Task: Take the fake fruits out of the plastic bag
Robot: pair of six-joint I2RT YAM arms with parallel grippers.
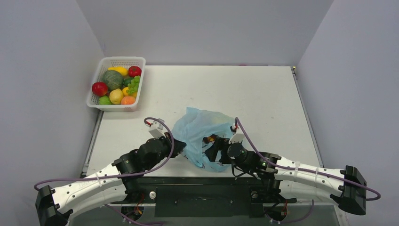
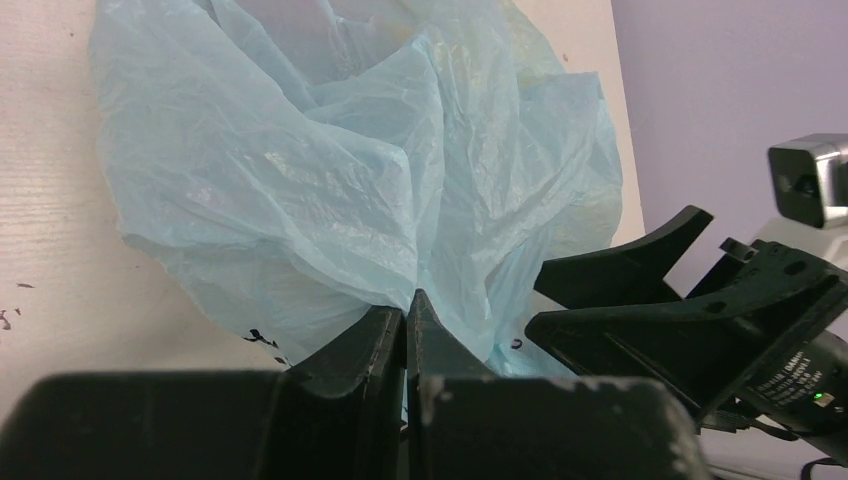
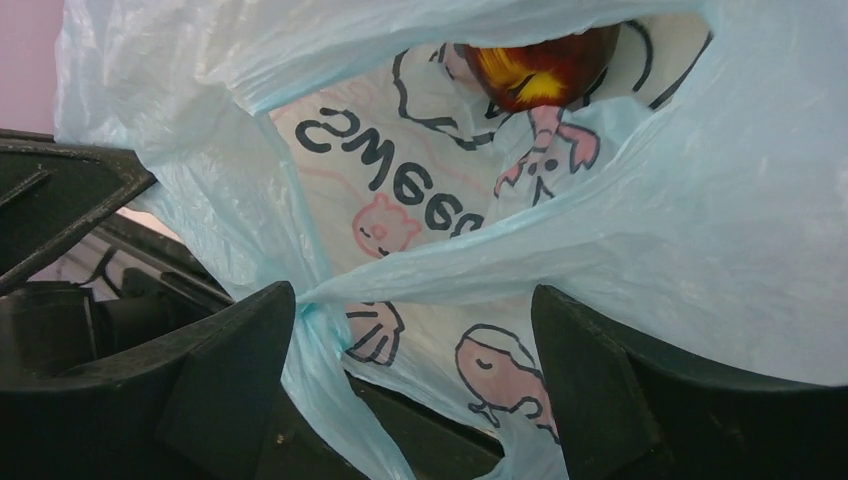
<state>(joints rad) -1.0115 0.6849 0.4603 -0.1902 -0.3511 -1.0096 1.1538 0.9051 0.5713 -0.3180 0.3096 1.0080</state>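
Concealed contents of the plastic bag (image 3: 700,250).
One fake fruit (image 3: 540,72) shows only as a red-and-yellow patch, the rest behind the bag; the printed writing (image 3: 400,185) is partly covered.

Pale-blue plastic bag (image 3: 700,230) with pink-and-white figures and dark lettering; dark-red, yellow-streaked fake fruit (image 3: 545,72); white lattice basket (image 1: 123,59).

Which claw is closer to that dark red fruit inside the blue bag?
Right. The right gripper is open at the mouth of the bag, facing the fruit; the left gripper pinches the bag's outer film, farther from it.
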